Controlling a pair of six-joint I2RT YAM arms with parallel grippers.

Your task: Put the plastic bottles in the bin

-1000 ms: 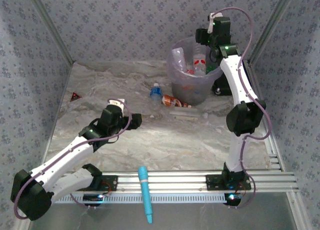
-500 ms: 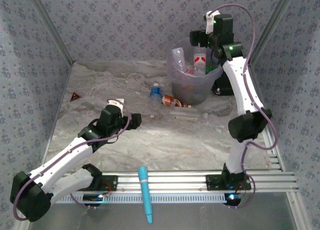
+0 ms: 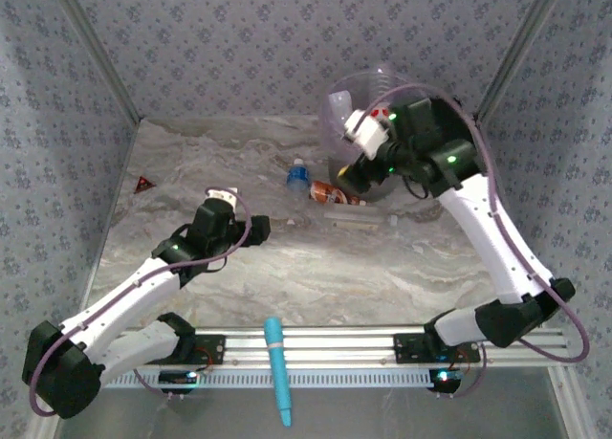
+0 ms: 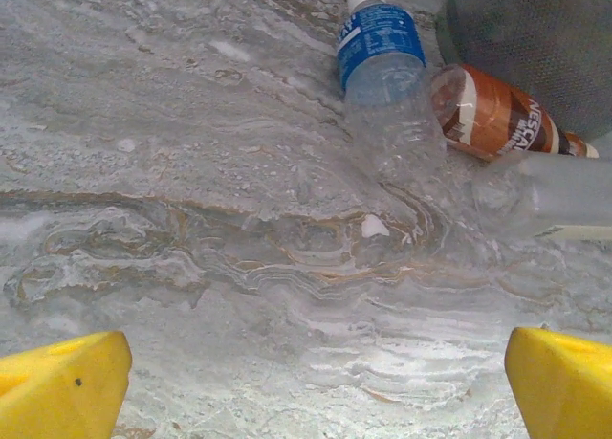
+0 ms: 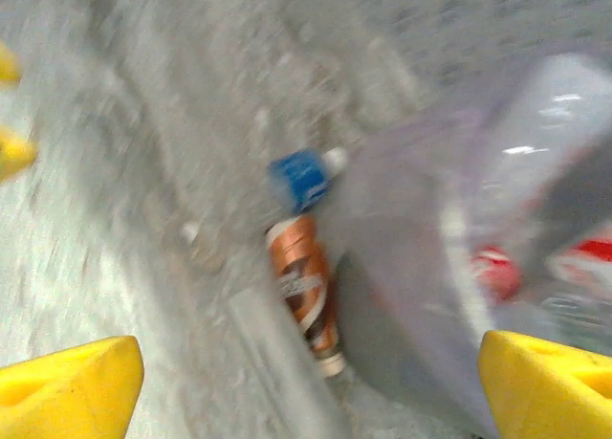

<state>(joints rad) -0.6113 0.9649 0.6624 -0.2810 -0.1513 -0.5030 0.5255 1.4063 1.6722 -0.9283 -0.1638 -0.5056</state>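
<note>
Left pincer (image 4: pixel 316 382): open, empty. Right pincer (image 5: pixel 311 386): open, empty, near bin (image 5: pixel 402 229). Blue-label bottle (image 4: pixel 382 56), brown bottle (image 4: pixel 492 114): on counter (image 4: pixel 191 219).

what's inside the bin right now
Through the see-through wall of the bin, red-labelled bottles show. From above, a clear bottle leans inside. The right arm covers the rest, so the bottom is hidden.
</note>
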